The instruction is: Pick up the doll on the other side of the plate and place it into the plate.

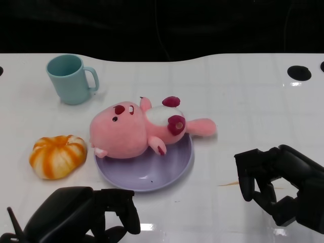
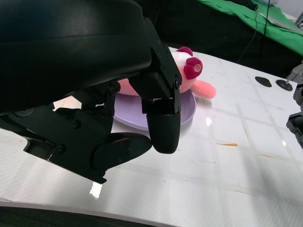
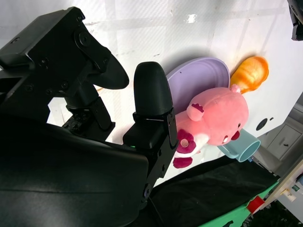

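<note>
The left robot hand [image 1: 109,212] sits at the near edge of the white tabletop [image 1: 243,101], fingers curled, grasping nothing. The right robot hand [image 1: 273,179] hovers near the right side, fingers closed and likewise empty. Just beyond the left robot hand lies the purple plate [image 1: 152,174]. The pink doll [image 1: 136,129] lies on its side across the plate's far part, its head at the left rim and one limb overhanging the right rim. An orange pumpkin [image 1: 56,156] rests left of the plate. A teal mug [image 1: 71,78] stands farther back on the left.
</note>
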